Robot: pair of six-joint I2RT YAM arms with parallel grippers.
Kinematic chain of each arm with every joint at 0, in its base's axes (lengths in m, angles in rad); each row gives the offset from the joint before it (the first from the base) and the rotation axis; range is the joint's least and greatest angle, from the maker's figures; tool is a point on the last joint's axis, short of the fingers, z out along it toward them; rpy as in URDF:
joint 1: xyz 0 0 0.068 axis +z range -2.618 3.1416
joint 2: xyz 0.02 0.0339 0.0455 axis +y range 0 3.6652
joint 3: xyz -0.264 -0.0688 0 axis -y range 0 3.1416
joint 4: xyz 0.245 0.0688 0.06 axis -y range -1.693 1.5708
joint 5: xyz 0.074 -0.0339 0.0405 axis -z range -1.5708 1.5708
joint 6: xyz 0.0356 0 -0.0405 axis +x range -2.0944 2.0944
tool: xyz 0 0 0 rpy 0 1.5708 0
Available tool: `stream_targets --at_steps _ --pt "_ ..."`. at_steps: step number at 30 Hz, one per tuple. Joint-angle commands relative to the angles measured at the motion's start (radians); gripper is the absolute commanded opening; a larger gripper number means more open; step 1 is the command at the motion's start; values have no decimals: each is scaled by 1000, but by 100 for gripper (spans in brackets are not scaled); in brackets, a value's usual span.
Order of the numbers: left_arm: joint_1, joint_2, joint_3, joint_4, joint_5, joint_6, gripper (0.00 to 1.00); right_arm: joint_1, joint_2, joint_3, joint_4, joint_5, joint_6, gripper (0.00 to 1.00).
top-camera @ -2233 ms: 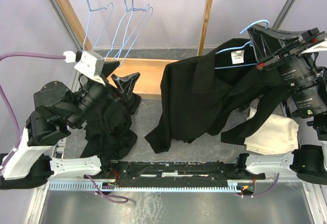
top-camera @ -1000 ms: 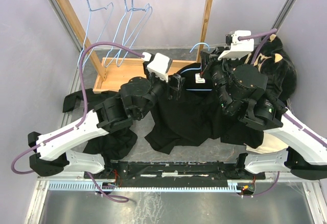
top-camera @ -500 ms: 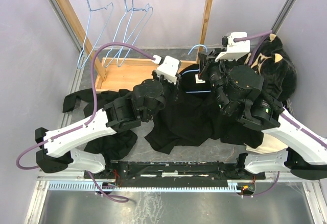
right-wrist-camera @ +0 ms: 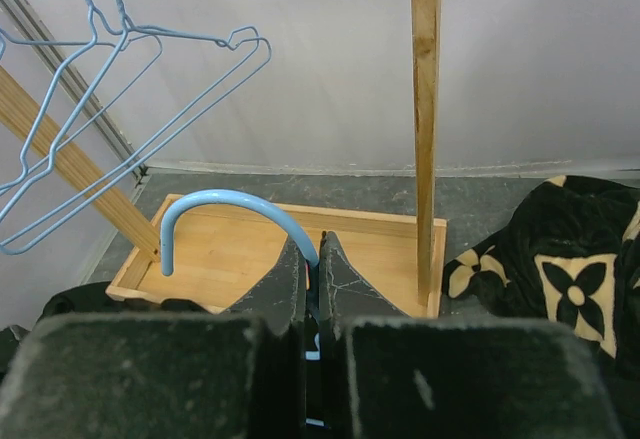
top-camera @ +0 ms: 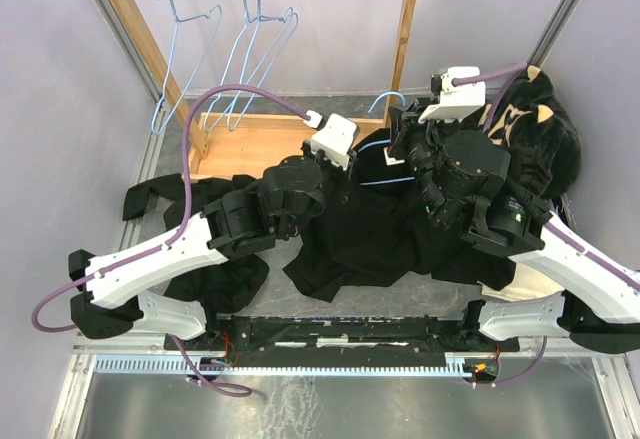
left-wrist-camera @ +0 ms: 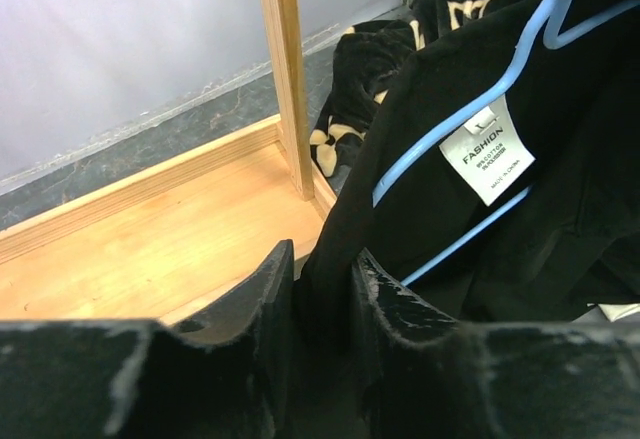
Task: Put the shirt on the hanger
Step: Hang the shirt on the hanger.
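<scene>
Nearby, rack post (left-wrist-camera: 283,69) beside shirt (left-wrist-camera: 580,159); flowered plush garment (left-wrist-camera: 365,59) beyond.

Inside shirt (left-wrist-camera: 580,139), hanger (right-wrist-camera: 230,197) mostly hidden.

The shirt (left-wrist-camera: 560,209), just in front of the wooden rack (left-wrist-camera: 285,69): matt black soft cloth, collar tag (left-wrist-camera: 487,149) white with printed text; hanger (left-wrist-camera: 450,131) in it is thin light-blue wire, smooth, slight sheen. The rack: pale smooth wood, fine grain; plush garment (right-wrist-camera: 560,279) beside its post is fuzzy black pile. On the left gripper (left-wrist-camera: 322,259), fingers (left-wrist-camera: 400,304) matt black, rough, scuffed whitish.
</scene>
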State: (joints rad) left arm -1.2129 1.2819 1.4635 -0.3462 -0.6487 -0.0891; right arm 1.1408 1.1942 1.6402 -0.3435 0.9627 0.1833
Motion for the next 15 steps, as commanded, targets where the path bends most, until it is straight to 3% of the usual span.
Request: stream_targets --at_steps 1,12,15 --pt "1 -39 67 87 34 -11 42 1 -17 -13 43 -4 17 0" --pt "1 -60 45 82 26 -20 48 1 -24 -26 41 6 10 0" --pt "0 -65 41 69 12 -25 41 1 -24 -30 41 8 11 0"
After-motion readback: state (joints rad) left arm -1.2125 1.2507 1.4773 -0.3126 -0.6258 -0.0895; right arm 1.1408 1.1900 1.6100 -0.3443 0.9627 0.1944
